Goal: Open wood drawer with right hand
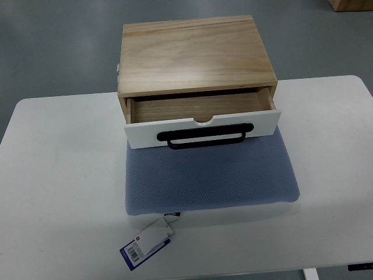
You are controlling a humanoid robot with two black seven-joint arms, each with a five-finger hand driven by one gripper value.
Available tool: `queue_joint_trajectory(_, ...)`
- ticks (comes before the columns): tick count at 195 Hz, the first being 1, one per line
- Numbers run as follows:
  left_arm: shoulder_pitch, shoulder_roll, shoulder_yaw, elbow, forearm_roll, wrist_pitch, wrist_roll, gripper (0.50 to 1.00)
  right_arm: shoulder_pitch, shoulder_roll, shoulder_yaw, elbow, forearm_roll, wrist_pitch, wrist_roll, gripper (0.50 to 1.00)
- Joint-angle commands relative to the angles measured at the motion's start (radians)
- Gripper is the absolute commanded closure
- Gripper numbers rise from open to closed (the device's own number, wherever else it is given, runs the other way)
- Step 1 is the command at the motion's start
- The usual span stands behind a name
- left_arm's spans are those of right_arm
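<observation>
Top view, wood drawer [201, 119] pulled partly out, black handle [205, 137] free, neither hand nor fingers showing.

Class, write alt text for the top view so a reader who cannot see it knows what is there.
A wooden box sits on a white table, its white-fronted drawer with a black handle pulled partly open and apparently empty. In front lies a blue mat with a tag; no robot hands are visible.
</observation>
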Motion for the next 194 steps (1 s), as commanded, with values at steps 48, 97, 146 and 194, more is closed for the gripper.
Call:
queue_joint_trajectory(48, 0.000, 0.000, 0.000, 0.000, 0.000, 0.000, 0.000, 0.500, -0.214, 0.232, 0.270, -0.194, -0.015, -0.049, 0.002, 0.570)
queue_joint_trajectory(97, 0.000, 0.000, 0.000, 0.000, 0.000, 0.000, 0.000, 0.500, -0.328, 0.368, 0.426, -0.228, -0.024, -0.048, 0.011, 0.568)
queue_joint_trajectory(146, 0.000, 0.000, 0.000, 0.000, 0.000, 0.000, 0.000, 0.500, -0.378, 0.458, 0.477, -0.241, -0.021, -0.039, 0.011, 0.566)
queue_joint_trajectory(194, 0.000, 0.000, 0.000, 0.000, 0.000, 0.000, 0.000, 0.500, -0.406, 0.477, 0.475, -0.241, -0.021, -0.039, 0.011, 0.568)
